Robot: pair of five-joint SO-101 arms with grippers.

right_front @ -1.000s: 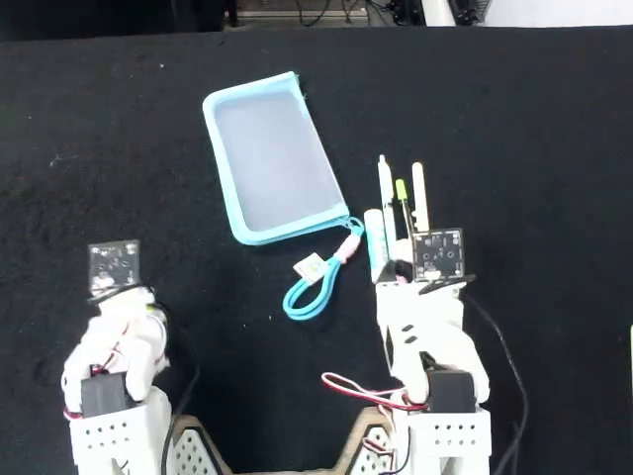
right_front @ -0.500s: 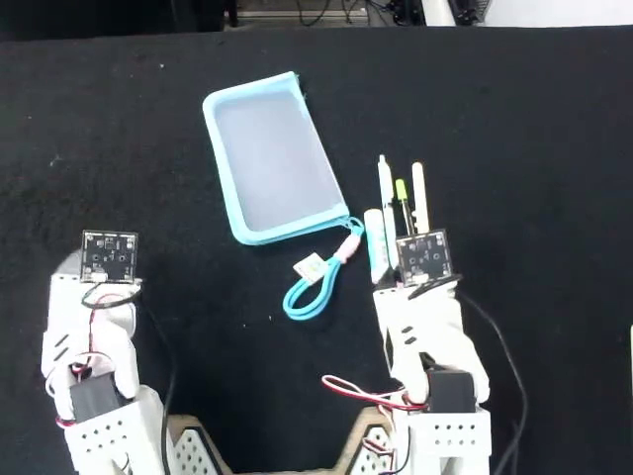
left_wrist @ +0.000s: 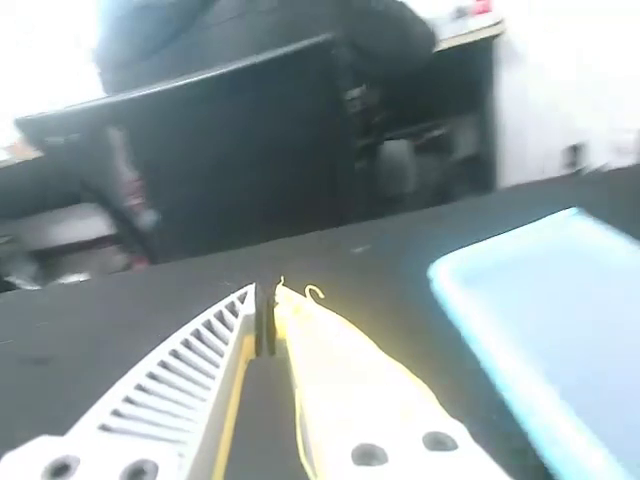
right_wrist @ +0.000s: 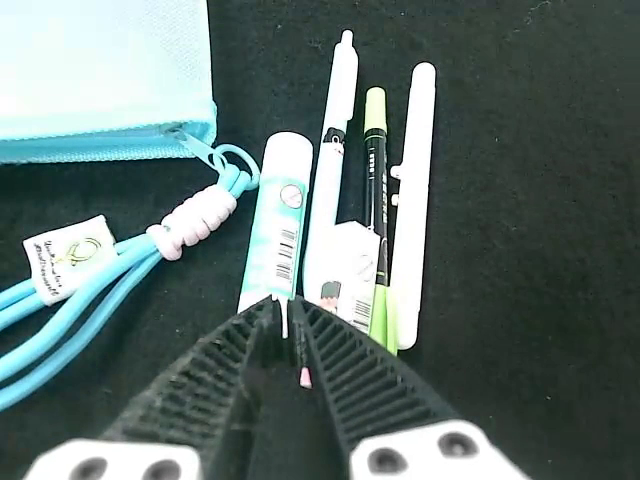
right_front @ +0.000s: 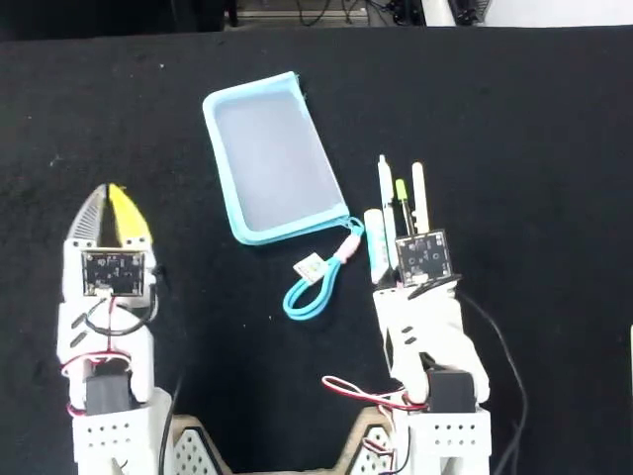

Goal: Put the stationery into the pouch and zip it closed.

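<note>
Risk: stationery [right_wrist: 335, 170] lies packed together just beside the pouch [right_front: 272, 158]; your right gripper [right_wrist: 283, 315], jaws nearly together over its near ends, may scatter or pinch several pieces. Left gripper [left_wrist: 265, 300], equally narrow and empty, sits apart.

Black cloth tabletop [right_front: 534, 119], matte, with a few pale specks. Cables [right_front: 316, 12] and white gear [right_front: 465, 10] just past its far edge. Beyond the tabletop, dark furniture [left_wrist: 230, 150] stands against a bright white wall [left_wrist: 570, 90].
</note>
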